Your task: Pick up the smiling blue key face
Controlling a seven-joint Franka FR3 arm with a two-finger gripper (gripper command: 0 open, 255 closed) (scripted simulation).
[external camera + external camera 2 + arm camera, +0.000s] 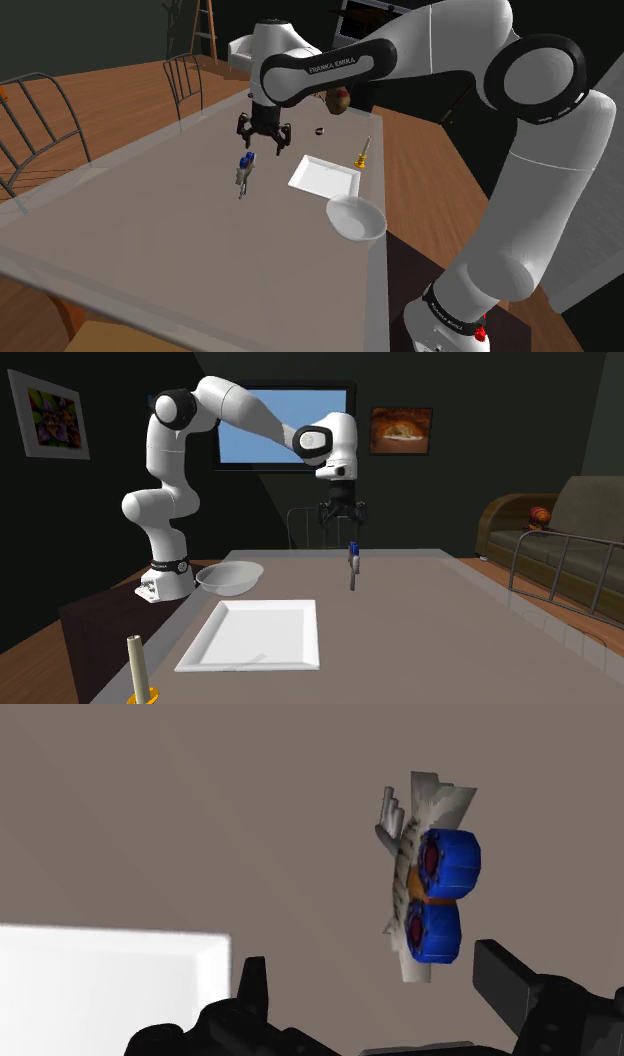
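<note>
The key face (244, 172) is a small grey key-shaped figure with a blue top, standing upright on the grey-brown table (150, 250). From the far side, the key face (352, 560) shows its blue cap on a grey shank. My black gripper (263, 148) hangs just above and slightly behind it, apart from it. The gripper (341, 524) is open with nothing between its fingers. Seen along the gripper (375, 979), the key face (430, 894) shows two blue rounded lobes with dark red centres, lying beyond the fingertips and nearer one of them.
A white square tray (325, 178) and a white bowl (356, 218) lie near the table edge on the stand's side. A candle in a yellow holder (363, 153) and a small dark object (320, 131) stand beyond the tray. Metal chairs (185, 85) flank the table.
</note>
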